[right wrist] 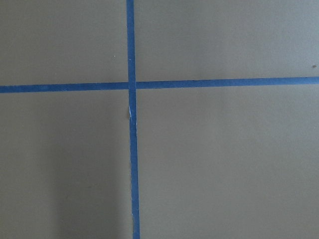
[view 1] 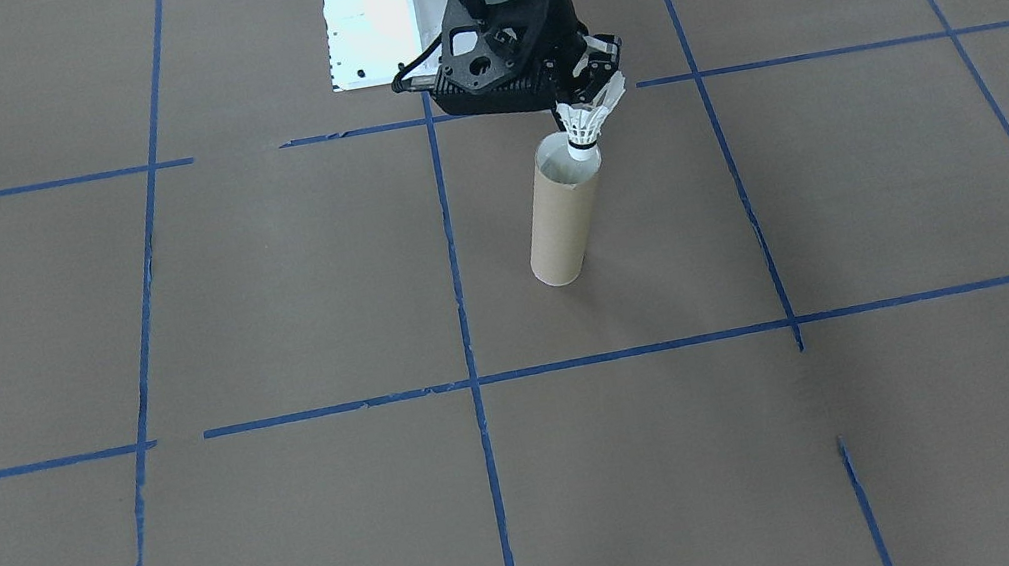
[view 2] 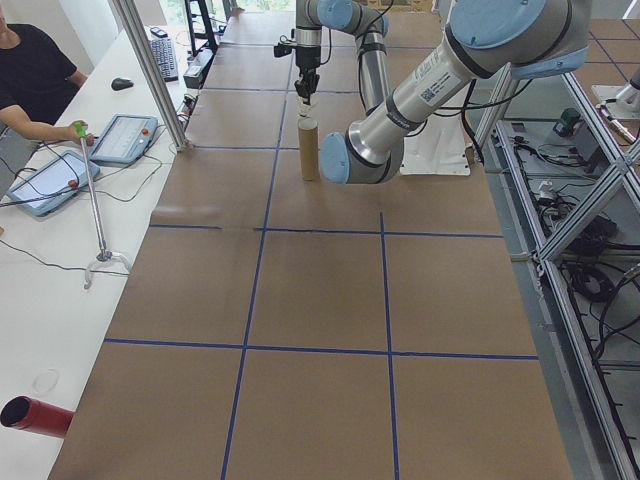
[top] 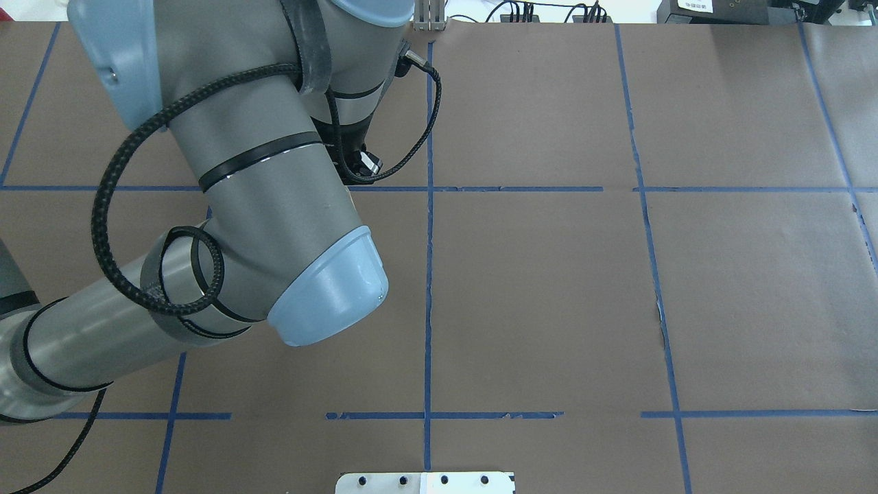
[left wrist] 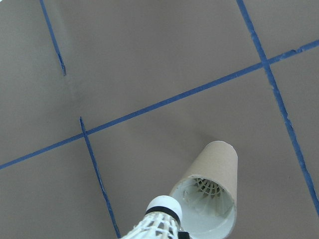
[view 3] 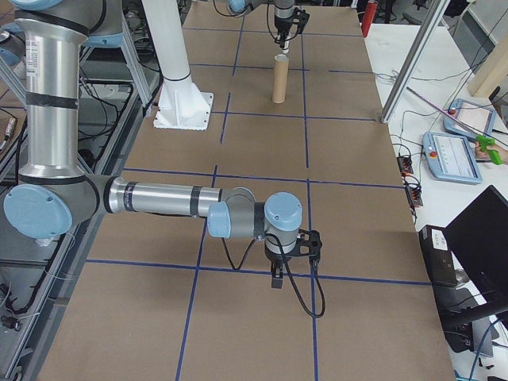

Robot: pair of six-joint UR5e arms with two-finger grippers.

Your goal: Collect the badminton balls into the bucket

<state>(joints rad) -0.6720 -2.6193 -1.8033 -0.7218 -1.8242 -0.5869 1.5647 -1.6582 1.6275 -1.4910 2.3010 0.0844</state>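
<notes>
My left gripper (view 1: 593,85) is shut on the feather skirt of a white badminton ball (view 1: 581,123), cork tip pointing down. The tip hangs just over the far rim of the bucket (view 1: 562,213), an upright tan cardboard tube. In the left wrist view the held ball (left wrist: 162,209) sits beside the bucket's open mouth (left wrist: 205,194), and the feathers of another badminton ball (left wrist: 208,187) show inside it. My right gripper (view 3: 278,272) hovers low over bare table far from the bucket. It shows only in the exterior right view, so I cannot tell whether it is open or shut.
The white robot base (view 1: 372,20) stands just behind the bucket. The brown table carries a blue tape grid (view 1: 472,379). A person (view 2: 35,75) sits at a side table with tablets (view 2: 125,138). A red cylinder (view 2: 38,416) lies near that table's end.
</notes>
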